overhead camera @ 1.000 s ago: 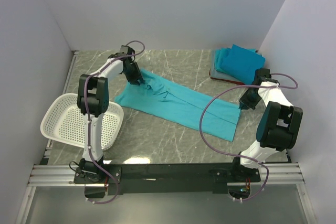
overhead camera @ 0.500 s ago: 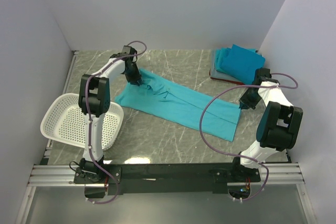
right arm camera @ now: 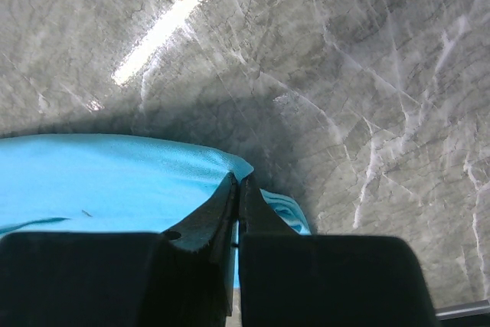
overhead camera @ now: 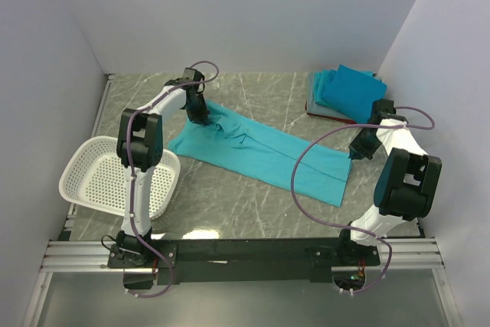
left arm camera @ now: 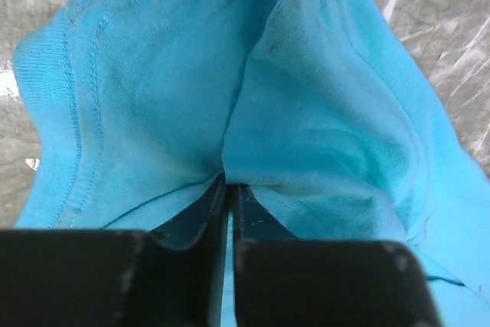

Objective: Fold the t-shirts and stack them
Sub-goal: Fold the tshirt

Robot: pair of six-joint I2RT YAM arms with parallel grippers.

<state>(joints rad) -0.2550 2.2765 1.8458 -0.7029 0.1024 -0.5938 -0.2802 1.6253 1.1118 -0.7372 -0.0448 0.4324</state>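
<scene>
Obs. Teal t-shirt [overhead camera: 260, 155] flat on the counter [overhead camera: 253, 93], on a diagonal from far left to near right. Some rumpling near the collar end, smooth elsewhere.

Left fingers [overhead camera: 200, 116] pressed together on a pinch of cloth at the collar end. Left wrist view: a ridge of fabric gathered straight into the closed tips.

Right fingers [overhead camera: 354, 151] likewise closed, clamped on the hem corner at the right end. Right wrist view: only a thin lip of cloth caught at the tips.

Folded stack [overhead camera: 344, 91] of blue, teal, grey and dark red shirts in the far right corner, apart from the spread shirt. White basket [overhead camera: 92, 181] at near left, not involved.

Judged step: a fold of the spread shirt, with both ends gripped.

To do it well:
- Raise both ends evenly, only high enough to clear the cloth beneath.
- Move in step, to avoid bunched slack at mid-length and a sideways tug on either pinch.
- Watch the right grasp. Shallow bite, likeliest to slip under tension.
- Lay edge on edge and release low, to prevent skew.
- Flatten the collar rumple before any further fold.
</scene>
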